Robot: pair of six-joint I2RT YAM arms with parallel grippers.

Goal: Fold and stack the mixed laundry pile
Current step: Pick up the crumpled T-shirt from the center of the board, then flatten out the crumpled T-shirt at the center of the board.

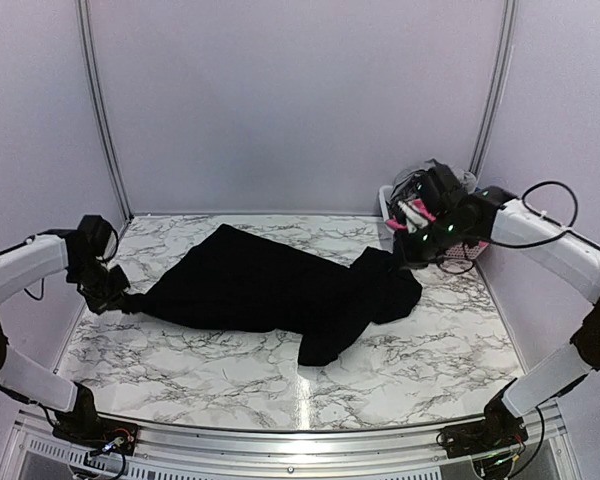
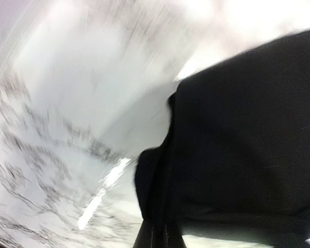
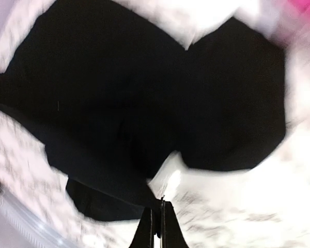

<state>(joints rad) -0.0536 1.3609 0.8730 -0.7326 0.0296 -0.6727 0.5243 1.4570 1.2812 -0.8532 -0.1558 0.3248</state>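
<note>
Pinching the black cloth [image 1: 270, 290] at its left tip, the left gripper [image 1: 128, 300] is holding that end drawn to a point near the left edge of the marble table [image 1: 180, 360]. The right gripper [image 1: 405, 256] is hanging with fingers pressed together at the cloth's bunched right end; fabric is caught there. A bright pink piece [image 1: 416, 212] is showing at the white basket [image 1: 385, 203] behind it.

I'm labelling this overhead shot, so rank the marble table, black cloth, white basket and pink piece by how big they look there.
Largest to smallest:
1. marble table
2. black cloth
3. white basket, unsure since the right arm hides most of it
4. pink piece, only a sliver showing
</note>
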